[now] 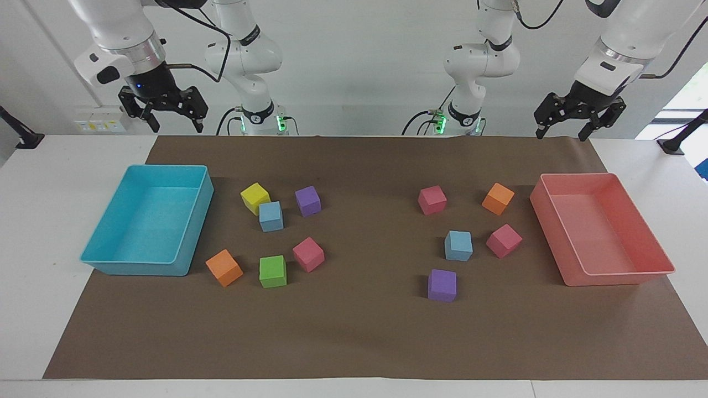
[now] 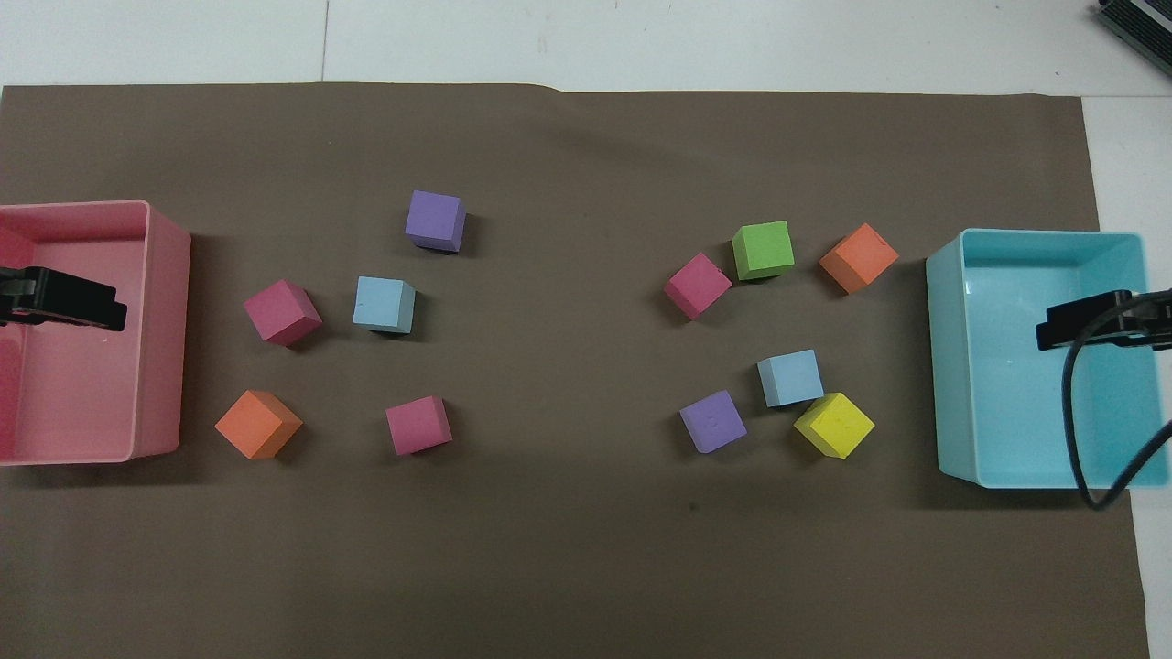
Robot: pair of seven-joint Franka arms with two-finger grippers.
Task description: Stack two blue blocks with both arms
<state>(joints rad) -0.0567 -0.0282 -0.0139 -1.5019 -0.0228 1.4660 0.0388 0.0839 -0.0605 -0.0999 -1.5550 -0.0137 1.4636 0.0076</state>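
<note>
Currently: two blue blocks [image 1: 271, 216] [image 1: 458, 245] apart on mat; left gripper [image 1: 562, 132], right gripper [image 1: 176, 125] released, raised.

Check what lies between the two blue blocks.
Between the blue blocks, only bare brown paper shows in the facing view; a pink cube sits just off that line.
</note>
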